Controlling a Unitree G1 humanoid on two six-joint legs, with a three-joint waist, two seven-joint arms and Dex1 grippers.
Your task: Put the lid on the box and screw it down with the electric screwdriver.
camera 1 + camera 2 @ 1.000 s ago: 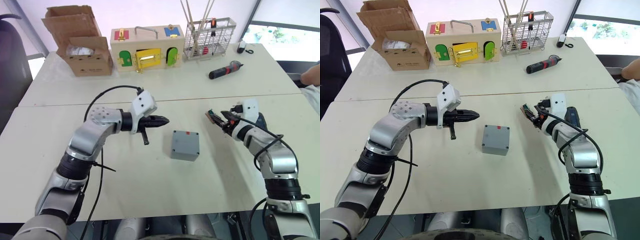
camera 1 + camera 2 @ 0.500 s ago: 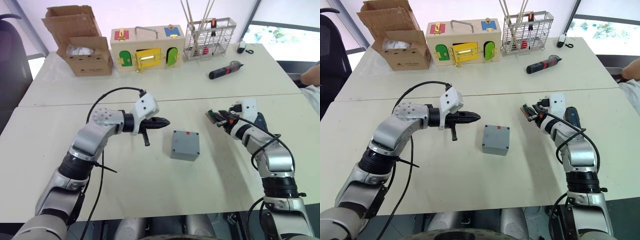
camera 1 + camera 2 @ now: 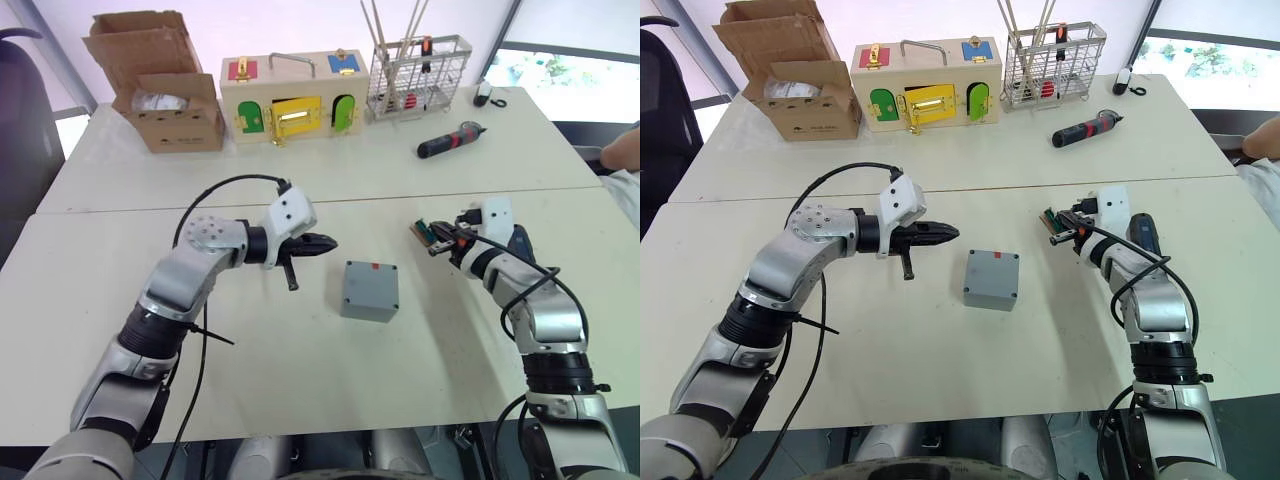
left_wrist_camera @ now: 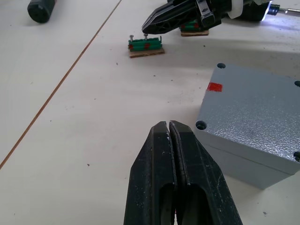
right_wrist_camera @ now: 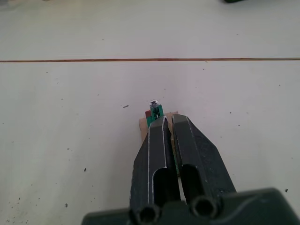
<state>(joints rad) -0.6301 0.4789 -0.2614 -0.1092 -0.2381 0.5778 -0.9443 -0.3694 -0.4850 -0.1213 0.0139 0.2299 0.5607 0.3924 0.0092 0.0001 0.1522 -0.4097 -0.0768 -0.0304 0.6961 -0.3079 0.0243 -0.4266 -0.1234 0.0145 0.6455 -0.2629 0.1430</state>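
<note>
At table centre the box (image 3: 370,290) sits with the lid (image 4: 262,110) already seated. Left gripper (image 3: 322,244) closed, empty, just beside it. Right gripper (image 3: 436,240) closed near a small green terminal piece (image 4: 146,44). Electric screwdriver (image 3: 1143,233) lies beside the right forearm; picking a screw from the green piece seems next.

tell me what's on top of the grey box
The lid sits on the box, closing it, with a red mark near one edge. Dark corner holes show. The box's inside is covered.
</note>
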